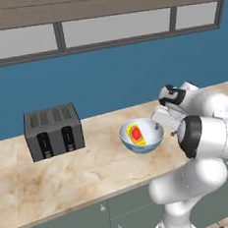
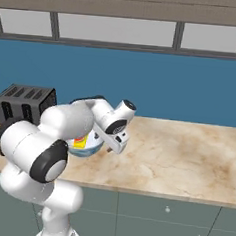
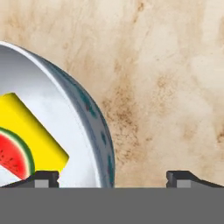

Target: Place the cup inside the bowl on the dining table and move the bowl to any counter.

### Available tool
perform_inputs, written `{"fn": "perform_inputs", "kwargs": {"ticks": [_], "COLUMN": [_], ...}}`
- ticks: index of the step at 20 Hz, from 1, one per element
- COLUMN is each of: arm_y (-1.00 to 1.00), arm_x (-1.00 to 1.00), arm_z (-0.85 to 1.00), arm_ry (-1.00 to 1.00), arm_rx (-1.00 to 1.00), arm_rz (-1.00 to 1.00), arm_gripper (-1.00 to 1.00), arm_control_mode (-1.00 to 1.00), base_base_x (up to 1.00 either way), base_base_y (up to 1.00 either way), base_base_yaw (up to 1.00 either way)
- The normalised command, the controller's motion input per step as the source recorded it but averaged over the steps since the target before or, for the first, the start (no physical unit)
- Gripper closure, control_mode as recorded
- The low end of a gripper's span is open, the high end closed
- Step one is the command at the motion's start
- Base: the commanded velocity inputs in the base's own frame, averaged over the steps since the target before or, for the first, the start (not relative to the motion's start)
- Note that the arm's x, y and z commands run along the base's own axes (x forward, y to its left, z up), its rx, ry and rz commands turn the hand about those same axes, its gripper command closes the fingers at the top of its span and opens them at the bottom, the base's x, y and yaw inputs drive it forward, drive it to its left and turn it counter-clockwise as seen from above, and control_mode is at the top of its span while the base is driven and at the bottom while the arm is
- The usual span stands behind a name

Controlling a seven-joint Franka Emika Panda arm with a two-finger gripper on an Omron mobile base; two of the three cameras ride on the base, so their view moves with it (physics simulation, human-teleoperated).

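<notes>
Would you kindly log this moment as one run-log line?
white-and-blue patterned bowl: on beige marbled counter | small yellow cup: inside bowl | tool: open, straddling bowl rim | grey toaster: apart

In the right base view the robot's white arm covers most of the round, pale blue patterned bowl [image 2: 87, 146] and the small yellow cup [image 2: 80, 142] lying in it, and part of the black slotted toaster [image 2: 21, 105]. In the hand view the picture's left edge cuts off the bowl [image 3: 94, 118] and the cup [image 3: 39, 140].
</notes>
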Motion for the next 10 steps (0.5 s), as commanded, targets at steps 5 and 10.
{"fn": "perform_inputs", "kwargs": {"ticks": [5,10], "arm_y": [0.0,0.0], "arm_x": [-0.56,-0.64], "arm_z": [0.46,0.57], "arm_ry": [-0.06,-0.06], "arm_rx": [0.0,-0.02], "arm_rz": [0.0,0.0], "arm_gripper": [-1.0,-1.0], "arm_control_mode": [-1.0,-1.0], "base_base_x": [0.0,0.0], "base_base_y": [0.0,0.0], "base_base_yaw": [0.0,0.0]}}
